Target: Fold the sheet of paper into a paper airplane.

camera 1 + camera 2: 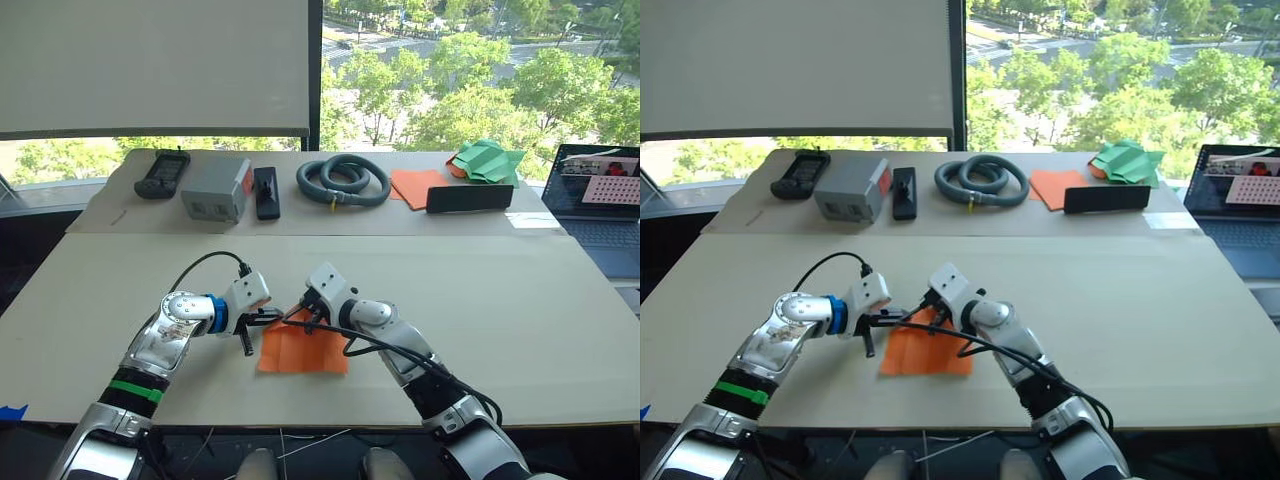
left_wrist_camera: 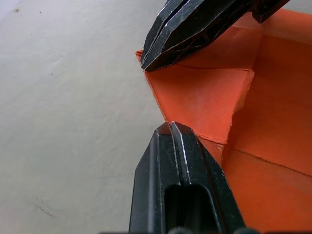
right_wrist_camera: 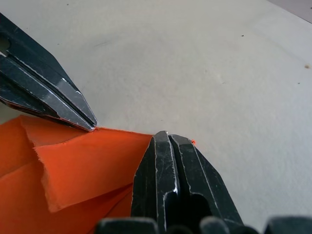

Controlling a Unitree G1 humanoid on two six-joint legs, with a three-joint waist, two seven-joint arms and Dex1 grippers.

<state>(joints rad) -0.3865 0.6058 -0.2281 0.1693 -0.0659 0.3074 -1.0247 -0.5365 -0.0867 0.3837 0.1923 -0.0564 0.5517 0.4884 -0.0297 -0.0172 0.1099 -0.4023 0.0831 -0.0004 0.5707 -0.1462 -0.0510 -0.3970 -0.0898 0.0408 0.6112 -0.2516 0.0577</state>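
Both claws, left [image 1: 262,318] and right [image 1: 297,316], pinch the paper's [image 1: 300,352] far edge closed on the worktop [image 1: 520,320], mid-fold; next, likely flatten the crease.

No legible text, label, brand or number anywhere, open dark laptop [image 1: 598,205] at the table's far right showing a pale pink dotted panel on its screen, markings too small to read

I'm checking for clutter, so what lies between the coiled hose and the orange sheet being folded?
Bare table, as the left eye view shows: nothing lies between the coiled grey hose and the sheet of paper.
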